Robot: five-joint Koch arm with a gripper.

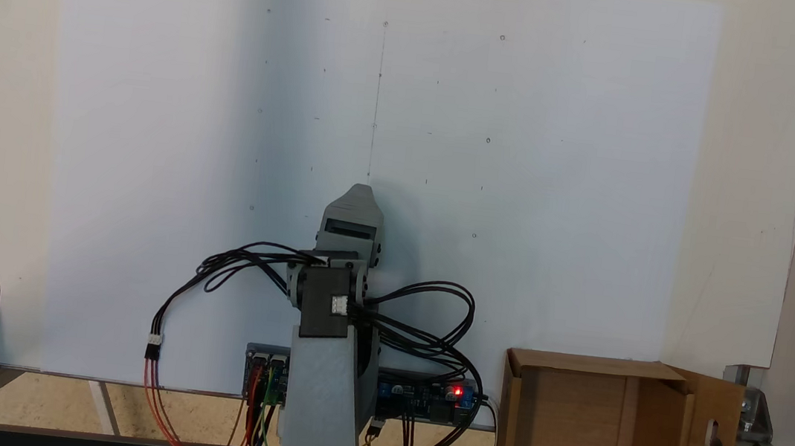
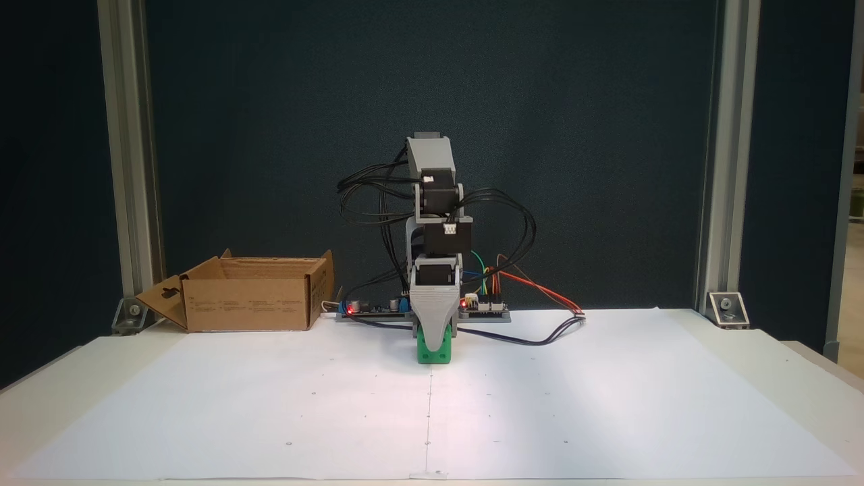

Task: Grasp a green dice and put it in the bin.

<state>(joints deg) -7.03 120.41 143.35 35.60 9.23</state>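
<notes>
- grey plastic gripper (image 2: 433, 335) points down, its jaws around the glossy green dice (image 2: 433, 352) on white paper (image 2: 607, 391).
- corrugated cardboard bin (image 2: 248, 304) sits well apart, flaps open.

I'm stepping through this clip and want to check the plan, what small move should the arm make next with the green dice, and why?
Probably close on it, or if it is already gripped, lift straight up. In a fixed view the gripper sits down over the green dice, which rests on the white paper. Whether the jaws are shut cannot be told. The bin stands off to the left in that view, so carrying comes later.
</notes>
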